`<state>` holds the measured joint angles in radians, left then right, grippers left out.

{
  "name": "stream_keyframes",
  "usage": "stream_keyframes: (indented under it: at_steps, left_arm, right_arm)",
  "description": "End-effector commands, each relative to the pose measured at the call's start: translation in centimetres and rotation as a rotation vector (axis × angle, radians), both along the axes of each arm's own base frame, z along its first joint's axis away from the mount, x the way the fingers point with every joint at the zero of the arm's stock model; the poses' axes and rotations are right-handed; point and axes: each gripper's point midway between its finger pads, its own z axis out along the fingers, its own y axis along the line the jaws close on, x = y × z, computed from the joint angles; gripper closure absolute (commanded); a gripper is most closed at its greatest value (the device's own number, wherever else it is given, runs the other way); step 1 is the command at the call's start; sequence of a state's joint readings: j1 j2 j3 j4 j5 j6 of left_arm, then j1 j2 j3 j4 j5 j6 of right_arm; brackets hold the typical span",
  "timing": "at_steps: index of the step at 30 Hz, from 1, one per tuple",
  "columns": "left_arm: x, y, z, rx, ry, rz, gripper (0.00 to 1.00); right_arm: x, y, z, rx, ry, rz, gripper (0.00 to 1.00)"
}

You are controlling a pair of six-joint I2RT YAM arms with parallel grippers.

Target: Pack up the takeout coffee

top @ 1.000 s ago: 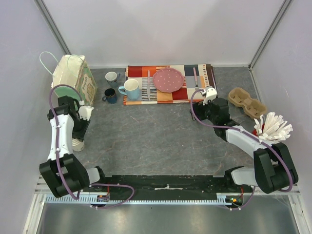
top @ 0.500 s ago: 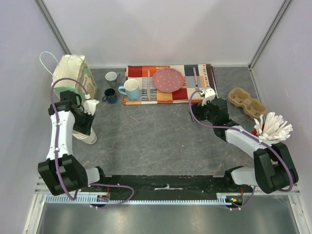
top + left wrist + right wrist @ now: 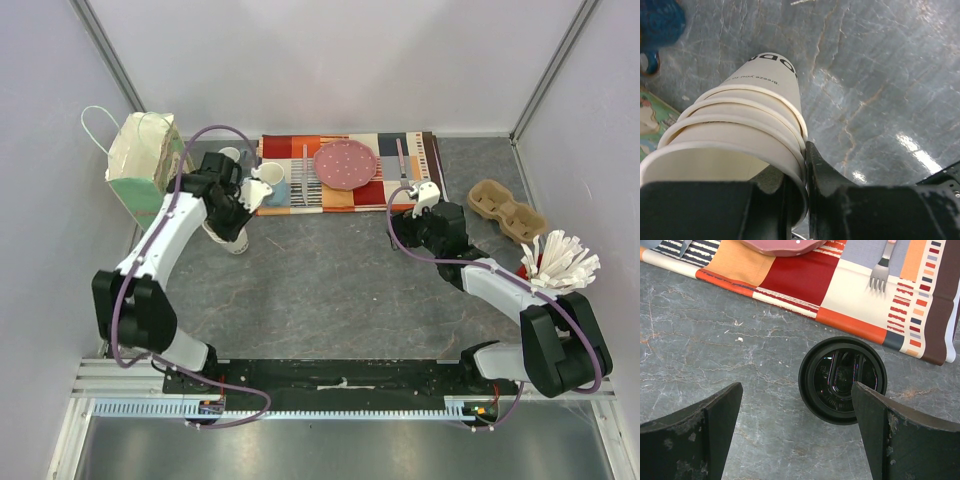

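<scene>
While my left claw is clamped on the rim of the nested cup stack, at the far left of the counter by the dark blue mug, I would lower it slowly and upright, since a rim pinch can crush paper. My right claw hangs spread wide over the black lid beside the placemat.

Paper cups between left jaws: rim part-hidden. Blue mug beyond them blurred, cropped. Pink plate beyond right jaws cropped.
</scene>
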<state>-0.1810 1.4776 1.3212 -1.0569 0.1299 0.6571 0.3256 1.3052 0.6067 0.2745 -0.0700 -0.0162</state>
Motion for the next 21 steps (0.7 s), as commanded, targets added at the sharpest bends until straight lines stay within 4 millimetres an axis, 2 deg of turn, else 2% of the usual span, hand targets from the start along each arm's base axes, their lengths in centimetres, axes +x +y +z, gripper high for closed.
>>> stream_keyframes:
  at_steps: [1, 5, 7, 10, 11, 14, 17, 21]
  left_arm:
    - [3.2, -0.8, -0.9, 0.065, -0.025, -0.052, 0.93]
    - [4.7, -2.2, -0.8, 0.051, -0.033, -0.104, 0.92]
    - [4.7, -2.5, -0.7, 0.047, -0.019, -0.113, 0.90]
    - [5.0, -3.0, -0.3, 0.029, -0.022, -0.119, 0.73]
    - [5.1, -3.1, 0.0, 0.025, -0.029, -0.120, 0.61]
    - [4.9, -3.2, 0.7, 0.015, -0.041, -0.128, 0.47]
    - [4.7, -3.3, 1.6, 0.005, -0.059, -0.135, 0.43]
    - [4.4, -3.3, 3.5, -0.006, -0.095, -0.128, 0.42]
  right_arm:
    - [0.7, 0.3, 2.0, 0.002, -0.061, 0.004, 0.02]
    - [0.6, 0.5, 1.9, 0.000, -0.057, 0.010, 0.02]
    - [0.6, 0.6, 2.2, 0.000, -0.062, 0.012, 0.02]
    - [0.6, 0.6, 2.1, -0.006, -0.061, 0.013, 0.02]
    - [0.5, 0.6, 2.1, -0.006, -0.061, 0.014, 0.02]
    - [0.6, 0.7, 1.9, -0.008, -0.055, 0.016, 0.02]
    - [0.6, 0.9, 1.7, -0.011, -0.047, 0.023, 0.02]
    - [0.6, 1.1, 1.5, -0.016, -0.042, 0.029, 0.02]
